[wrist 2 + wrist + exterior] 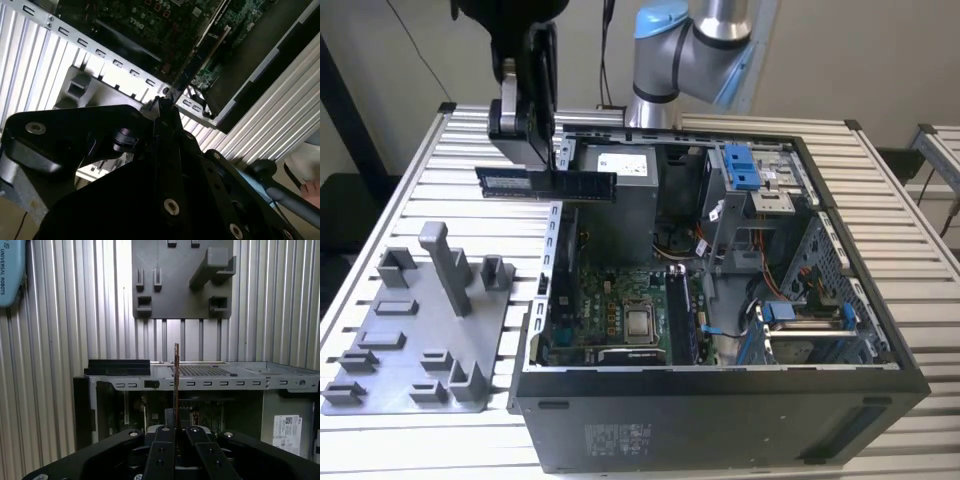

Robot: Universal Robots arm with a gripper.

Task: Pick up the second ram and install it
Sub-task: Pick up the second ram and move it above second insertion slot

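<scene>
**Item: the second ram [570, 185].** Slim dark board, held level and lengthwise in the air above the left rim of the computer case [720, 425], well clear of the motherboard [610, 300]. In both wrist views it appeared edge-on as a thin strip [176, 380] [200, 62].

**Tool [538, 162].** Closed narrowly on the board, gripping it near mid-length, with both ends projecting. The pinch was also seen in both wrist views [176, 432] [162, 107].

**Hazards (judged).**
- The projecting ends could strike the case rim or the power supply [620, 195] if the board were lowered from this position.
- A thin board in a narrow pinch could pivot or slip, then meet the long dark slots [682, 310] beside the processor socket [640, 322] askew and bind or stress its edge contacts.
- Loose cables [760, 300] inside the case could snag.
- Whether the slot latches stood open could not be told.

**Surface.** Tabletop [890, 190] of pale ribbed metal slats, carrying the open case. At the exterior view's left it carried a grey fixture plate [505, 330] with upright pegs and pockets.

**Room.** Plain light wall [860, 50] behind, with the arm's base joint [665, 60] at the far edge.
</scene>
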